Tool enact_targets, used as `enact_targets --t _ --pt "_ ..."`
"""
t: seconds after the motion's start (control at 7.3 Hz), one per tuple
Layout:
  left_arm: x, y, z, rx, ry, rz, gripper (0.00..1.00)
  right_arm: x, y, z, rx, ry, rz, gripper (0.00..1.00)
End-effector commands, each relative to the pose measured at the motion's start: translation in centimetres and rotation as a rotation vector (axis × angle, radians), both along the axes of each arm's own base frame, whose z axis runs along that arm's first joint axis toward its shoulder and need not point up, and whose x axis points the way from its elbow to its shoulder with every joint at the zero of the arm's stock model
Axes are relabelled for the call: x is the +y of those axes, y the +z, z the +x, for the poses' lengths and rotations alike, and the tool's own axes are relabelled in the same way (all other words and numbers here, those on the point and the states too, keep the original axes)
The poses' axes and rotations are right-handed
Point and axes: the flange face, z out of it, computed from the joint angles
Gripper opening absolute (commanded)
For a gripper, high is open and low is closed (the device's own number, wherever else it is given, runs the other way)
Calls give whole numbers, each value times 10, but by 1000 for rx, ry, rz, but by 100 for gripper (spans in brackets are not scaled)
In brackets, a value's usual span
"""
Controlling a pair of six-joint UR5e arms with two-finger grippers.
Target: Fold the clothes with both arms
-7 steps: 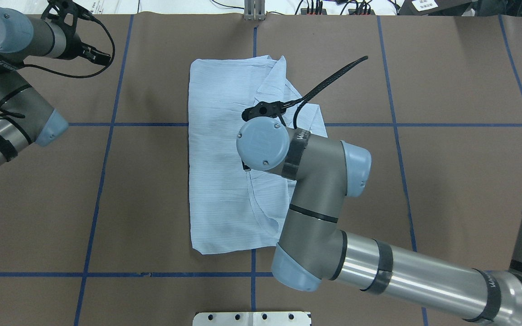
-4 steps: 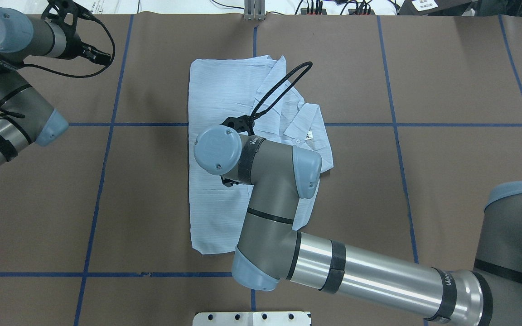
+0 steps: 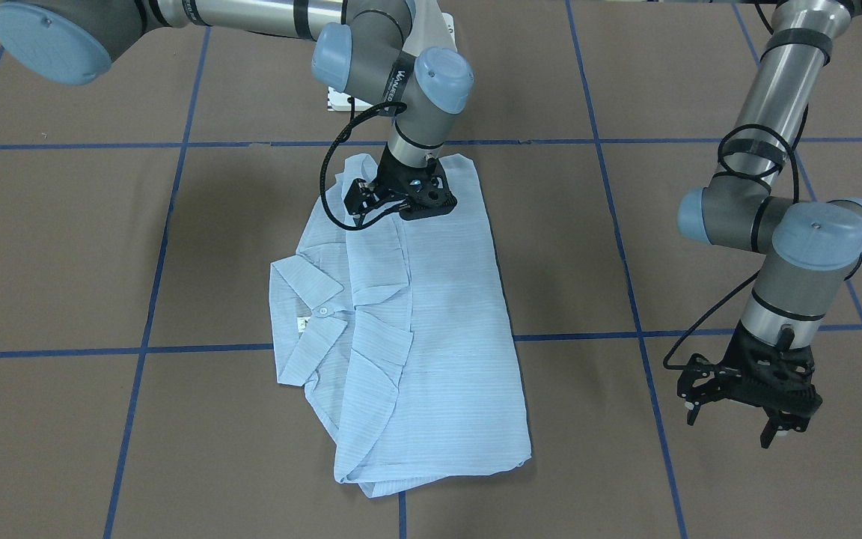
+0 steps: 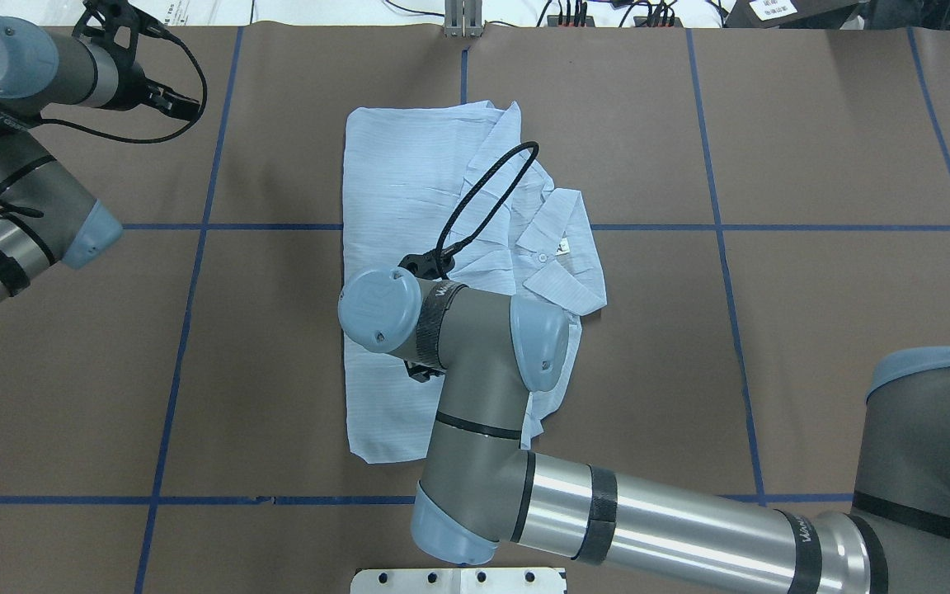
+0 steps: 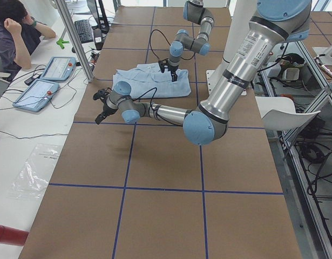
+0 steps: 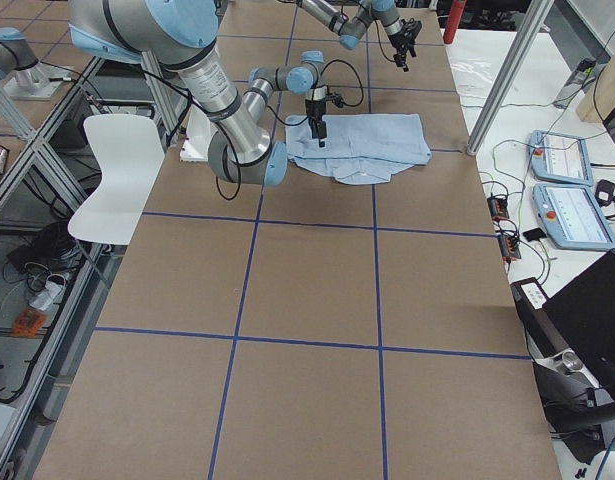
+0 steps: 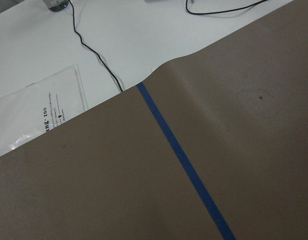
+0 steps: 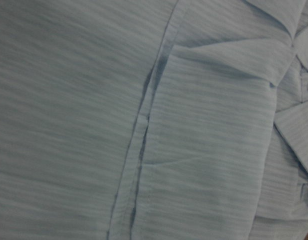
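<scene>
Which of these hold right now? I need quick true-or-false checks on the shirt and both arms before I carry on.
1. The thin pale blue striped shirt lies folded on the brown paper-covered table. True.
2. The silver-grey tubular left arm has its jaws shut on a sleeve. False: its jaws stand open over bare table, well apart from the shirt.
3. The silver-grey tubular right arm reaches over the shirt. True.
4. The shirt's collar is buried under the fold. False: the collar lies on top, on the robot's right side of the shirt, with a white button and the neck label showing.
</scene>
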Motion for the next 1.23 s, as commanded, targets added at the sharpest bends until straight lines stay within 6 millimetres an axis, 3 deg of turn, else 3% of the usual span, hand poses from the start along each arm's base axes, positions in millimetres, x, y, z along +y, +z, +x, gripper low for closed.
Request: enact_targets --t 0.0,0.27,0.55,0.69,0.82,1.1 --pt "1 -1 -1 4 -2 0 100 8 2 -2 5 -12 -3 92" --pt "3 -3 -2 7 -2 5 100 10 9 -2 40 -21 -9 68" --pt "3 -4 -2 15 -9 -1 100 11 4 -1 35 -22 -10 28" --pt "3 -4 -2 16 -10 -2 100 10 2 2 29 -32 -2 14" --pt "3 -5 -2 17 -10 0 100 9 0 7 37 -48 11 3" --pt "5 -5 -3 18 -10 2 100 2 13 40 16 -27 23 0"
